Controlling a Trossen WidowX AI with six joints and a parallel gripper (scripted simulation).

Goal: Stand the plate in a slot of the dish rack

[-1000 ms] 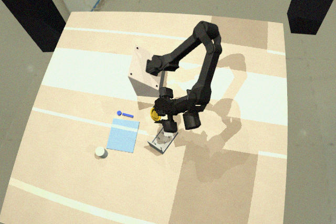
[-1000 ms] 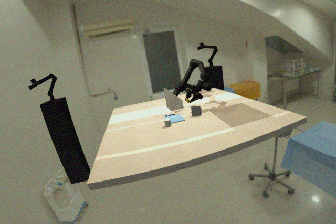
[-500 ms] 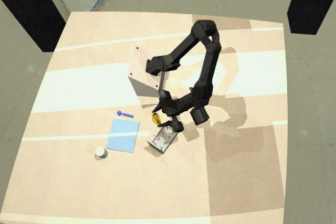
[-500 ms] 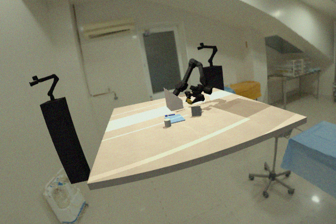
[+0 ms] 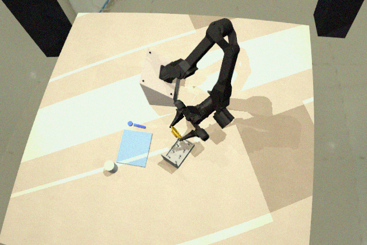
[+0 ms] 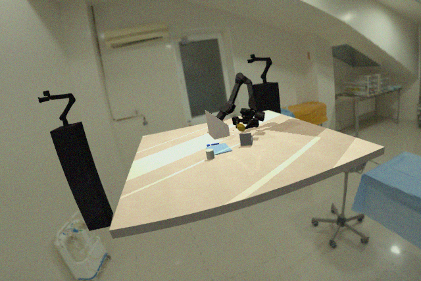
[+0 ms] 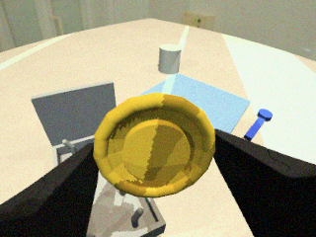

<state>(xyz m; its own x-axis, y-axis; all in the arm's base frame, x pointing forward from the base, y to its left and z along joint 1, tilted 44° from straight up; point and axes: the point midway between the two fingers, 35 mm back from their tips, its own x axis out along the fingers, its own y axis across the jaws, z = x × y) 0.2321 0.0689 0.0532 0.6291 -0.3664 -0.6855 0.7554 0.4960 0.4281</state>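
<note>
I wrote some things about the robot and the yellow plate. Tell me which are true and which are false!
1. The black gripper is holding the round yellow plate. True.
2. The yellow plate already stands in the grey dish rack. False: it is in the air, above the end of the rack nearest the arm.
3. A small white cylinder-shaped cup stands near a corner of the flat light-blue mat. True.
4. The small blue spoon-shaped thing lies inside the dish rack. False: it lies on the table just beyond the mat's far edge.
5. The cup sits on top of the mat. False: it stands on the table beside it.
</note>
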